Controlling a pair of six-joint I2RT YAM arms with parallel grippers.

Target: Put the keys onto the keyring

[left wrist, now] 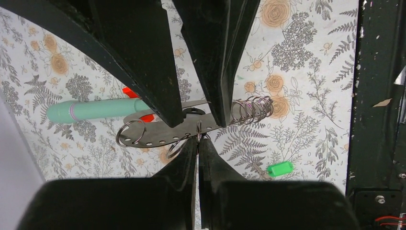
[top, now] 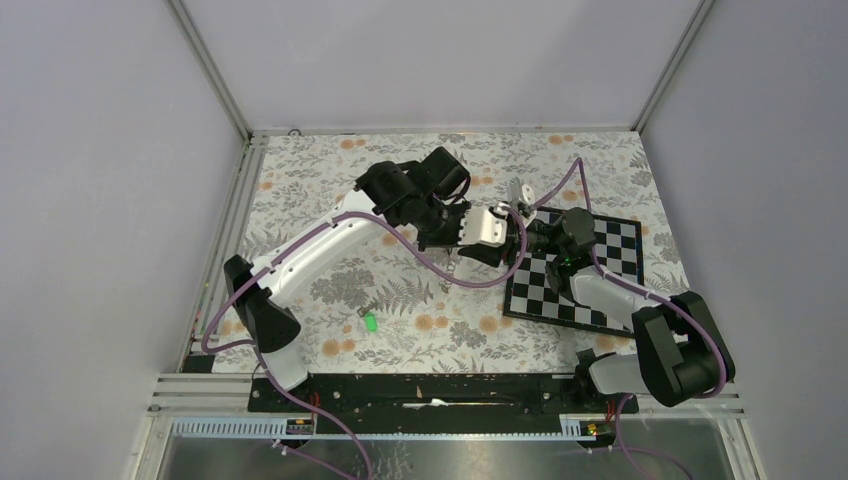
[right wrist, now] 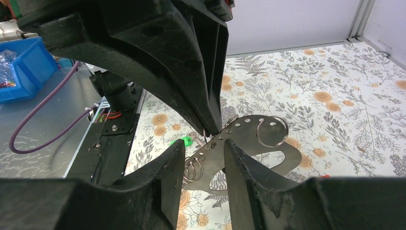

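Both grippers meet mid-air on one metal piece.
Left gripper [left wrist: 197, 143] pressed together on a small split ring; right gripper [right wrist: 205, 143] is part open around the flat grey perforated metal keyring plate [right wrist: 249, 139].

Even, bright light; soft shadows; wrist-view foregrounds blurred.

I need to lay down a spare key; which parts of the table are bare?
Bare floral cloth lies at the far left, also in front between the green key and the chessboard. The middle is crowded: both end effectors meet over the metal plate.
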